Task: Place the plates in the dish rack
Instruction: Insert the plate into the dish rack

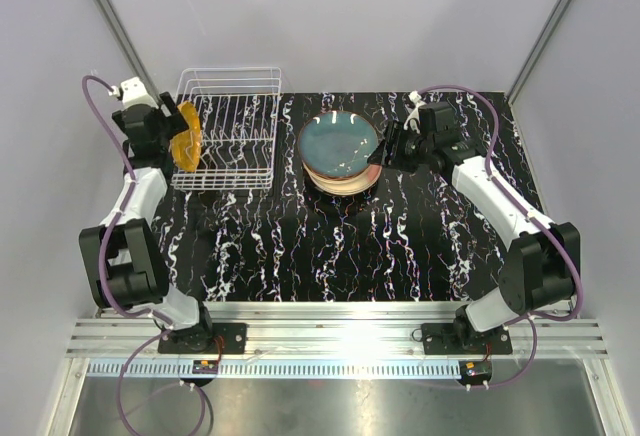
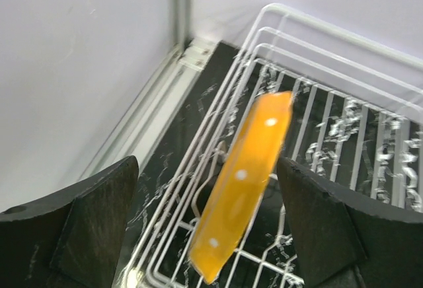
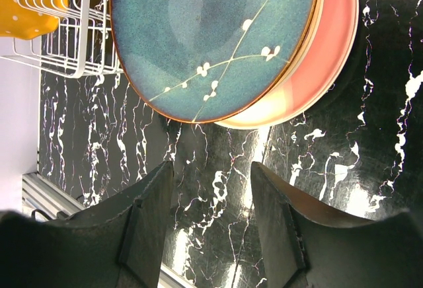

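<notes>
- Your left tool (image 2: 206,164) stands wide, its two fingers (image 2: 92,228) well apart on either side of the yellow plate (image 2: 244,182), with a gap showing on each side, so neither finger grips it.
- You can see in the left wrist view that the yellow plate stands on edge and leans, its lower rim down among the wires at the left side of the dish rack (image 1: 235,116).
- You find the dish rack at the far left corner of the counter (image 1: 300,246), with its long side running front to back. The yellow plate is the only plate in it.
- Your right tool (image 3: 211,169) is only part open, with only bare counter showing between its fingers. It holds nothing.
- From above, your right tool sits just beside the right rim of the plate stack. You cannot tell from the pictures whether it touches that rim.
- You have the stack near the middle of the far edge, just right of the dish rack and apart from it. A blue plate (image 3: 211,30) with a white sprig pattern lies flat on top, and a pink plate (image 3: 334,43) shows beneath it, sticking out on one side.
</notes>
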